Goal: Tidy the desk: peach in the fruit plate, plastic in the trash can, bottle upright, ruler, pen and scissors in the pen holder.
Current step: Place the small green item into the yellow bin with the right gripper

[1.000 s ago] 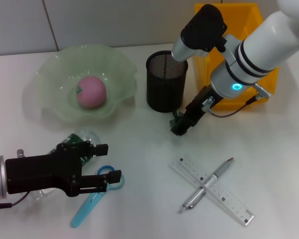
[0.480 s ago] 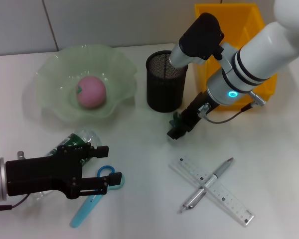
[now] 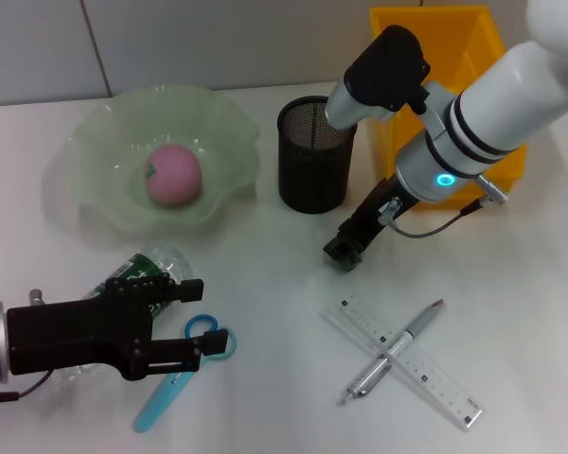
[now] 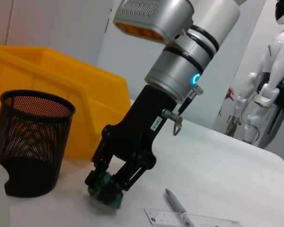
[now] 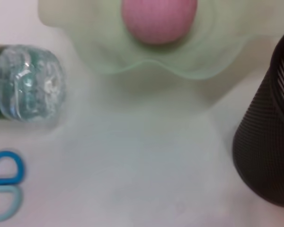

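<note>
One desk (image 3: 265, 274) carrying, by size: yellow trash can (image 3: 473, 47) right of the pen holder (image 3: 314, 156); fruit plate (image 3: 104, 142) left of it holding the peach (image 3: 174, 174); right gripper (image 4: 106, 189) before it, closing on green plastic (image 4: 105, 190); left gripper (image 3: 204, 317) farther front-left, fingers apart.

Right claw (image 3: 344, 253) low, fingers closing; left claw (image 3: 208, 317) spread

Open tabletop (image 3: 275, 284) lies between the lying bottle (image 3: 147, 270) and the crossed ruler (image 3: 407, 364) and pen (image 3: 398, 348). The right hand (image 3: 343, 253), down beside the pen holder (image 3: 314, 156), blocks the gap before the trash can (image 3: 435, 57).
</note>
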Available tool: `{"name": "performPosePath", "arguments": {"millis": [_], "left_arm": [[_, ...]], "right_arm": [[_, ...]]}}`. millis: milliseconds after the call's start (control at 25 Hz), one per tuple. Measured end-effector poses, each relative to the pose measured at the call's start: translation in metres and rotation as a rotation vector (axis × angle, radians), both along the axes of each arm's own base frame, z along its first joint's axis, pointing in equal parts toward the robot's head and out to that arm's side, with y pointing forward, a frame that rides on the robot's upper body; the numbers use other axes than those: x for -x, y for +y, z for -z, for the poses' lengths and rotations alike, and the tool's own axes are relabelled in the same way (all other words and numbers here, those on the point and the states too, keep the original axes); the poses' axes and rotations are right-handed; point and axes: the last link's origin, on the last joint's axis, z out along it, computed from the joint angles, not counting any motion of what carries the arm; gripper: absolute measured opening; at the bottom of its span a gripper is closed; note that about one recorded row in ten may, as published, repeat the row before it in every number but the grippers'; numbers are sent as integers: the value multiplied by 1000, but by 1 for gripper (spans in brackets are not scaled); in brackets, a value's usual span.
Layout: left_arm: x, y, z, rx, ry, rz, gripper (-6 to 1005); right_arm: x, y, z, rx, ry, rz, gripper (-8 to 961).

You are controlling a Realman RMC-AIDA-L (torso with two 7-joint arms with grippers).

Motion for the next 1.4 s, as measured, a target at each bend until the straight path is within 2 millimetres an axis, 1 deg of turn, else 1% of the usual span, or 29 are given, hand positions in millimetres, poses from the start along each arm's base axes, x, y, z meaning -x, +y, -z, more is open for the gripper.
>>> {"name": "performPosePath", "arguments": {"millis": [80,120,160,280,320,360,480,520,560,680,720,760,840,880,920,960,1000,1040,1080,1120,1160,1320,1360,1400], "left_arm": [[0,0,-1,1,0,-1,797],[1,0,-1,1,-1,0,797],[1,0,-1,1,-1,0,797],[1,0,-1,2,-1,0,797],[1,-1,-1,2,-1,-1,797],[1,-1,-1,2,-1,-1,797],[1,-1,-2,3,-1,-1,797],[1,-1,-2,4,-2,-1,797],[1,-1,-2,4,-2,-1,797],[1,-1,-2,6,-4,1,797],[1,-1,-2,6,-4,1,797],[1,-1,-2,6,-4,1,797],[1,-2,-2,7,-4,1,797],[1,-2,-2,8,-5,2,797],[0,-2,-2,9,-4,2,797],[0,-2,-2,9,-4,2,797],[0,-2,-2,10,-4,4,797],[0,-3,-2,15,-7,7,797],[0,-3,-2,15,-7,7,797],[0,-3,-2,18,-10,9,797],[0,-3,-2,18,-10,9,797],[-1,-4,-2,22,-15,11,797],[-1,-4,-2,22,-15,11,797],[-1,-4,-2,22,-15,11,797]], "right_arm": [[3,-2,-5,-1,17,9,444],[7,-3,-12,-9,35,11,416],[7,-3,-12,-9,35,11,397],[12,-8,-24,-13,71,12,342],[16,-10,-32,-16,98,15,323],[16,-10,-32,-16,98,15,315],[19,-14,-49,-29,143,25,290],[22,-16,-58,-36,177,30,282],[22,-16,-58,-36,177,30,273],[25,-18,-79,-73,233,30,245],[25,-19,-93,-111,256,30,236],[25,-19,-93,-111,256,30,229],[23,-19,-114,-178,283,30,216],[21,-19,-121,-202,295,33,209],[16,-18,-140,-273,329,46,202],[16,-18,-140,-273,329,46,196],[13,-17,-149,-304,348,54,189],[7,-16,-164,-357,378,64,185],[7,-16,-164,-357,378,64,181],[1,-14,-176,-408,396,73,178],[1,-14,-176,-408,396,73,174],[-15,-6,-192,-516,408,74,159],[-15,-6,-192,-516,408,74,155],[-20,-2,-192,-551,403,71,151]]}}
